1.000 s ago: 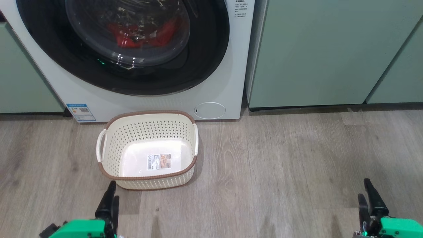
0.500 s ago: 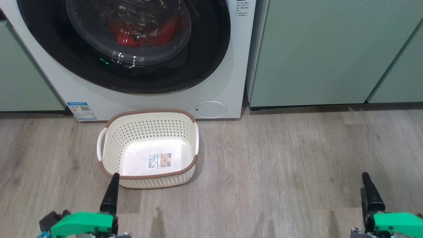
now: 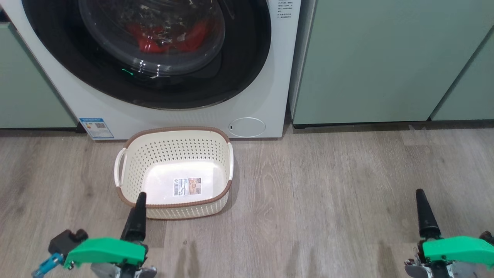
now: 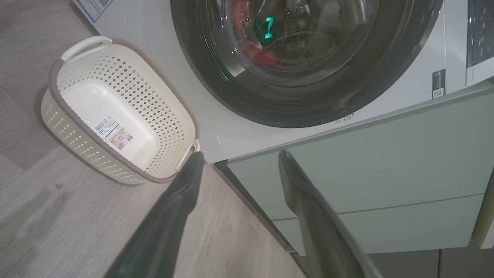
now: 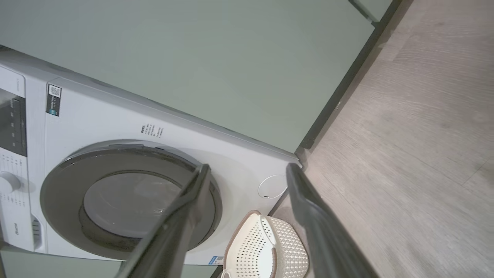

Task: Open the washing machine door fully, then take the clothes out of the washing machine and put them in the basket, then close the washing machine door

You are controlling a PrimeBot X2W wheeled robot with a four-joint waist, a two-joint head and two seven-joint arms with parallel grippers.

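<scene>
The white washing machine (image 3: 270,96) fills the top of the head view. Its door (image 3: 247,58), with a glossy black rim and clear window, is closed against the front. Red clothes (image 3: 154,40) show through the window, also in the left wrist view (image 4: 262,58). The cream basket (image 3: 173,129) stands empty on the floor right before the machine. My left gripper (image 3: 139,200) hovers low at the basket's near left corner, open (image 4: 241,154) and holding nothing. My right gripper (image 3: 422,200) is far to the right over bare floor, open (image 5: 249,166) and empty.
Pale green cabinets (image 3: 366,58) flank the machine on the right, and another (image 3: 23,85) on the left. A small round white panel (image 3: 247,126) sits at the machine's lower right. Grey wood floor (image 3: 328,193) stretches between basket and right gripper.
Both grippers have risen further into the head view, toward the machine. The left fingertip now overlaps the basket's near rim. The camera has shifted slightly.
</scene>
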